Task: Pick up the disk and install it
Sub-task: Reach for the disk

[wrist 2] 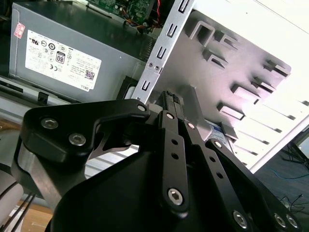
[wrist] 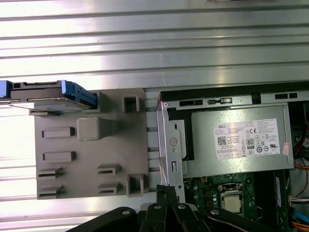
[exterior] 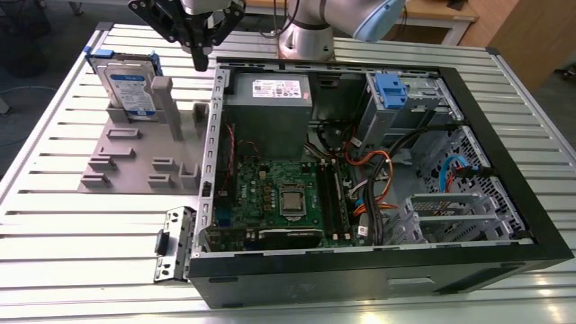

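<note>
The disk (exterior: 131, 88), a silver drive with a white-and-blue label in a blue bracket, stands on edge in a slot at the back of the grey fixture plate (exterior: 135, 152). The first wrist view sees the disk (wrist: 48, 93) edge-on from above. My gripper (exterior: 199, 63) hangs above the table to the exterior view's right of the disk, over the seam between the plate and the computer case (exterior: 517, 202). Its black fingers point down, shut together with nothing between them, in both wrist views (wrist 2: 170, 99) (wrist: 164, 190).
The open case lies on its side on the slatted metal table (exterior: 54, 223). Inside it are a grey power supply (exterior: 270, 101), a green motherboard (exterior: 279, 196), loose cables (exterior: 378, 175) and a drive bay with a blue clip (exterior: 392, 88). The plate carries several grey pegs.
</note>
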`<state>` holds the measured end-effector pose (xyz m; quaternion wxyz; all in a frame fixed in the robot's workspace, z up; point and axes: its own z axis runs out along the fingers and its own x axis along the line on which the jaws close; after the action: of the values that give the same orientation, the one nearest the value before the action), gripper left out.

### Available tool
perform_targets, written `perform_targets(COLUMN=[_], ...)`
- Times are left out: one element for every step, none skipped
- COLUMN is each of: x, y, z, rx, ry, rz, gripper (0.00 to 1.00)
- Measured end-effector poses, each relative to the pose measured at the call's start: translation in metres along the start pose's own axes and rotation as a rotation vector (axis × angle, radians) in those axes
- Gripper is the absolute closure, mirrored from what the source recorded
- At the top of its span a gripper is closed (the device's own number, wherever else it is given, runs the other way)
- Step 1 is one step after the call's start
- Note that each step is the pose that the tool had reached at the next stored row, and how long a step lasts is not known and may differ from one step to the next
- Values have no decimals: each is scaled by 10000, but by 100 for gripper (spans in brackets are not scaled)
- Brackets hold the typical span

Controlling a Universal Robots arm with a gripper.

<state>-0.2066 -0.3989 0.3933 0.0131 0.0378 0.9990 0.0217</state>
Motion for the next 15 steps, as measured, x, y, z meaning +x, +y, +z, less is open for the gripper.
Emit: perform_targets(x=[3,5,7,10,11,13,15,16,19,23,24,25,27,29,31], y=[0,-1,-1,-1,-1,-1,-1,-1,-2,-2,-2,-2,-2,-2,-2], z=[0,0,0,0,0,0,0,0,-1,-1,-1,-1,-1,-1,-1], rx=[0,0,-1,-1,-1,0,0,0,0,0,0,0,0,0,0], ry=[0,0,-1,-1,-1,0,0,0,0,0,0,0,0,-1,0], rz=[0,1,1,1,-1,0,0,1,1,2,0,-1,0,0,1], gripper=[90,90,90,90,90,90,90,90,90,90,90,90,90,90,90])
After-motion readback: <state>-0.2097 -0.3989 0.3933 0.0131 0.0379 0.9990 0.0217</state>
